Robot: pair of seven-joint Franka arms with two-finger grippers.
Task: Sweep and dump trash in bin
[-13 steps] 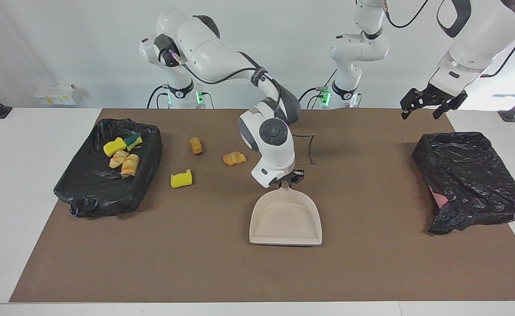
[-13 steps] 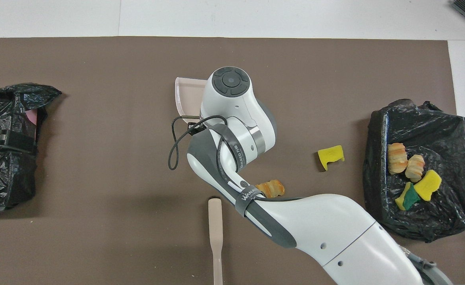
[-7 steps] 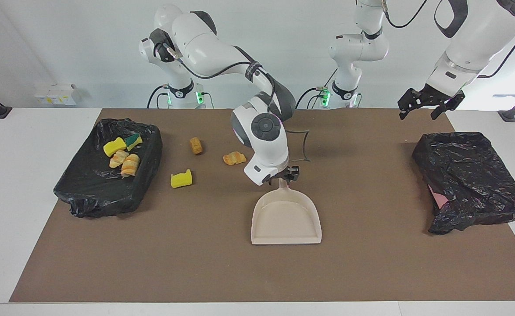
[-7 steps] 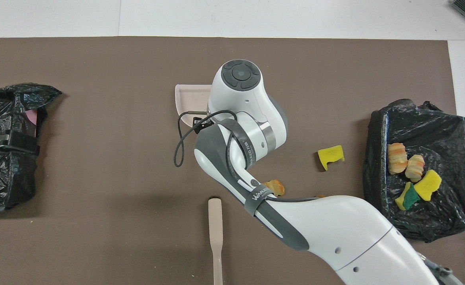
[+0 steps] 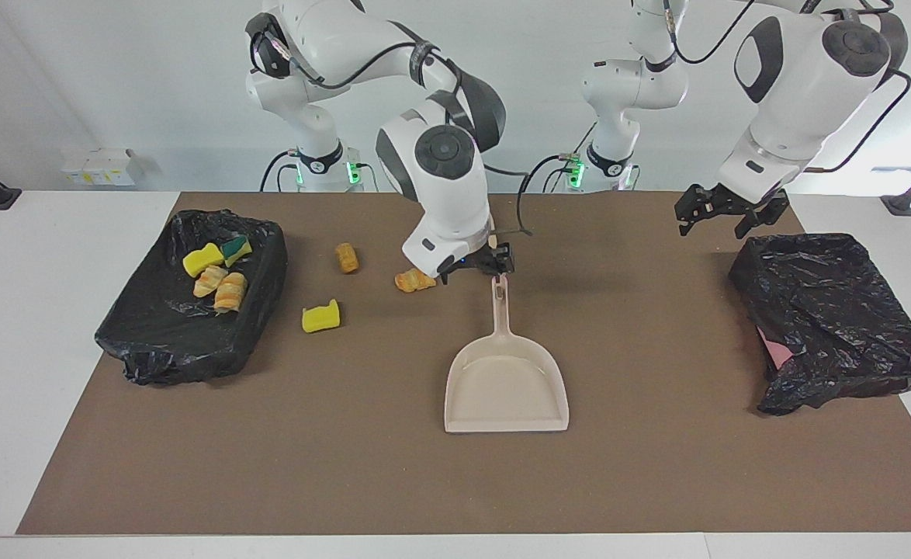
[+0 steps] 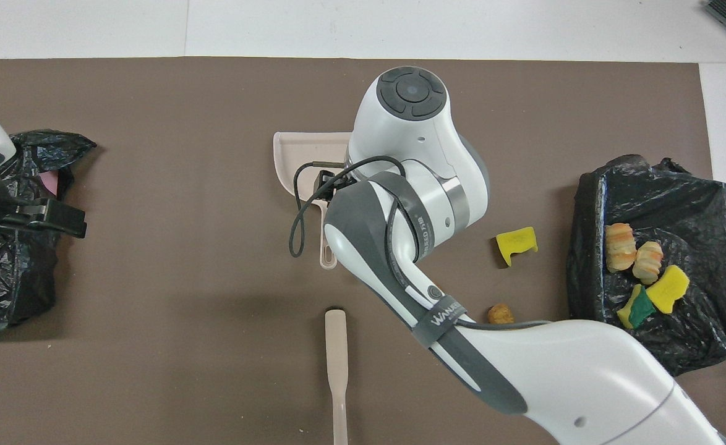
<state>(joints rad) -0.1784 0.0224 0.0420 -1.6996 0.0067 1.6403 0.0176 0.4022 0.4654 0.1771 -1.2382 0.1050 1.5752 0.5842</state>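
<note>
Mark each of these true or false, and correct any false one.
1. The dustpan lies flat on the mat with nothing in it. True.
2. The right gripper is clamped on the dustpan's handle. False: it hangs open just above the handle's end, gripping nothing.
3. Three pieces of trash lie on the mat outside the bin: a yellow sponge chunk and two bread-like rolls. True.
4. The trash bin with the black liner holds no trash. False: four pieces lie in it.
5. The left gripper holds the brush. False: it hangs open and empty, close to the black bag, while the brush lies on the mat.
</note>
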